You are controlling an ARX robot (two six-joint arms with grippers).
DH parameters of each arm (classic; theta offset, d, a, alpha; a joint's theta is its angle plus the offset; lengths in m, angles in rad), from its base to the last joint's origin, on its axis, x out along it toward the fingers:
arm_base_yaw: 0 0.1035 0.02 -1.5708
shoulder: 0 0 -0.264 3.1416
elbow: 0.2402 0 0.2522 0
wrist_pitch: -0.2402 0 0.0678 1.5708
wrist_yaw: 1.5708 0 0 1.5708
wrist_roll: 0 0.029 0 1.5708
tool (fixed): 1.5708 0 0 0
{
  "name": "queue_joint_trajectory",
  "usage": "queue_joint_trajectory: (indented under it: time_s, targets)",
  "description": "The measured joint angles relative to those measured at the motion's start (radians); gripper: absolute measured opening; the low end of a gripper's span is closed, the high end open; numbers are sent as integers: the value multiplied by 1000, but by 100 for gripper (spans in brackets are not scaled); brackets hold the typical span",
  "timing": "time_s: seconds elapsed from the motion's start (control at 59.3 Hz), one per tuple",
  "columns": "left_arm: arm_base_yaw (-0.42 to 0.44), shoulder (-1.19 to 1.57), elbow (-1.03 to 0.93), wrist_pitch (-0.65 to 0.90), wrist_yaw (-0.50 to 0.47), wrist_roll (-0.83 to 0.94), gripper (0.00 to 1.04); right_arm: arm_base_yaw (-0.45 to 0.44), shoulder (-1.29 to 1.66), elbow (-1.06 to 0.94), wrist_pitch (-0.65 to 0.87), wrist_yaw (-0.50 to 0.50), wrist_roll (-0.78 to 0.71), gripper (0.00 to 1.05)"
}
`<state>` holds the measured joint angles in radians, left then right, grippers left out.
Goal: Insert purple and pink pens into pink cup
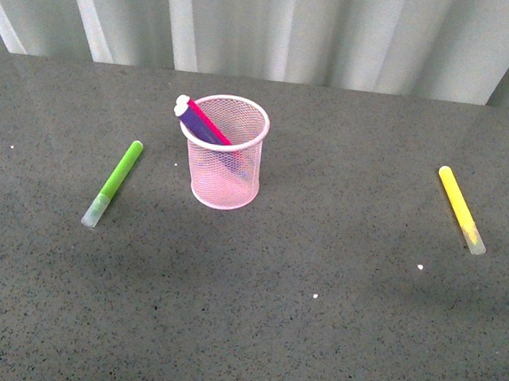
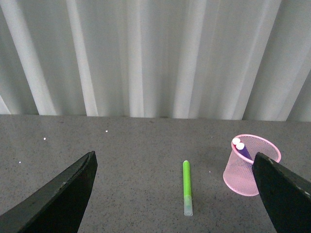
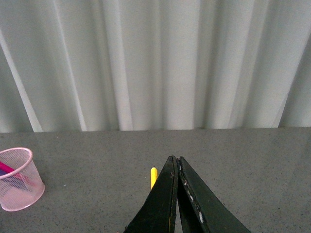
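The pale pink wire-mesh cup (image 1: pixel 227 152) stands upright near the middle of the dark speckled table (image 1: pixel 313 338), and both of the pens I care about are already in it: the bright magenta-pink pen (image 1: pixel 208 124) leans against the rim on my left side, and the dark purple pen (image 1: pixel 231 163) shows through the mesh just beneath it, their pale cap ends poking above the rim. So I judge the inserting done — what is left is, at most, to keep my arms clear and not knock the cup.

My left gripper (image 2: pixel 175 194) has its two black fingers (image 2: pixel 60 196) spread wide with nothing between them; through the gap I see the lime-green pen (image 2: pixel 186 187) lying flat on the table, well apart from the cup, which sits off by my other finger. My right gripper (image 3: pixel 176 194) has its fingers pressed together tip to tip, empty as far as I can see — the tip of the yellow pen (image 3: pixel 153 175) shows just beside them on the table, and I cannot tell whether they touch it.

Neither arm shows in the front view, where green and yellow pens lie either side of the cup. Any next move calls only for leaving those two alone.
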<state>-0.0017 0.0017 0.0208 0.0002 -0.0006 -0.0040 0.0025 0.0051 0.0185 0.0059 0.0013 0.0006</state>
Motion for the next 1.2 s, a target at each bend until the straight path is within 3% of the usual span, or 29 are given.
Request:
queue_joint_trajectory:
  time_s: [0.186, 0.708, 1.197]
  targets:
    - [0, 0, 0, 0, 0, 0, 98, 0, -1, 0, -5, 0, 0, 5]
    - [0, 0, 0, 0, 0, 0, 98, 0, -1, 0, -5, 0, 0, 97]
    - [0, 0, 0, 0, 0, 0, 98, 0, -1, 0, -5, 0, 1, 98]
